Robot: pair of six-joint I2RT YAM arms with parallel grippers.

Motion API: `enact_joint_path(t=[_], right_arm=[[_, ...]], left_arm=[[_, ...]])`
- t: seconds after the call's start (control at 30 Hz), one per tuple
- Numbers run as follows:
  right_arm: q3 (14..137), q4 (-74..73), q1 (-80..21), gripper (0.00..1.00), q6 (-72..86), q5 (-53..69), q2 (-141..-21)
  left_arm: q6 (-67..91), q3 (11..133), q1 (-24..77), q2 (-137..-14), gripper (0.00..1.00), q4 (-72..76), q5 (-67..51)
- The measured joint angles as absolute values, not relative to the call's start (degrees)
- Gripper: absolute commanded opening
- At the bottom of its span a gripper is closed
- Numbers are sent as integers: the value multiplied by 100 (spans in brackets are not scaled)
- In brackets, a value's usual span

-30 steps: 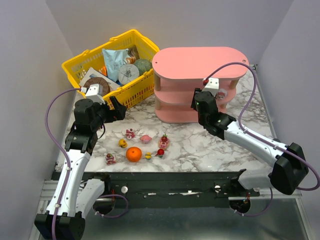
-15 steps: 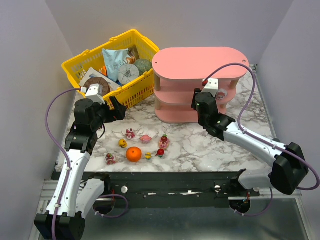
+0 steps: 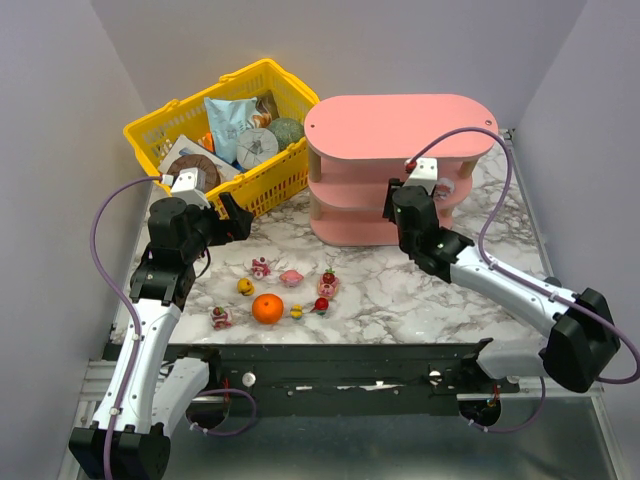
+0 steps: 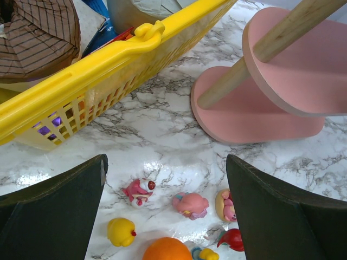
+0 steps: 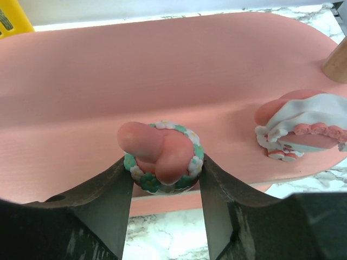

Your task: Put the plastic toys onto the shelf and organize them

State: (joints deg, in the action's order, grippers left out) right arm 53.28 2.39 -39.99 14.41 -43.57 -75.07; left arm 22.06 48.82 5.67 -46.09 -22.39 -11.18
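Pink toy rests on the shelf, held in the jaws of the right gripper: open them gently and retreat straight, sparing the neighbour toy; the left gripper hangs with jaws wide.

Top camera looks down from behind; both close wrist cameras share the shelf.
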Motion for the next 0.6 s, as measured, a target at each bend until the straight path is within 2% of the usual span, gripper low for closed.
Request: enact_joint_path(t=[0.43, 0.47, 0.6], right_arm=[[5323, -316, -3975, 71, 1428, -4185, -7175], [5323, -331, -3972, 78, 1428, -4160, -7164], [5323, -519, -3972, 90, 1444, -3940, -7032]], left_arm=[[2206, 4880, 567, -4609, 99, -2241, -1118], [2206, 4880, 567, -4609, 99, -2241, -1118], [2206, 4880, 567, -4609, 99, -2241, -1118]])
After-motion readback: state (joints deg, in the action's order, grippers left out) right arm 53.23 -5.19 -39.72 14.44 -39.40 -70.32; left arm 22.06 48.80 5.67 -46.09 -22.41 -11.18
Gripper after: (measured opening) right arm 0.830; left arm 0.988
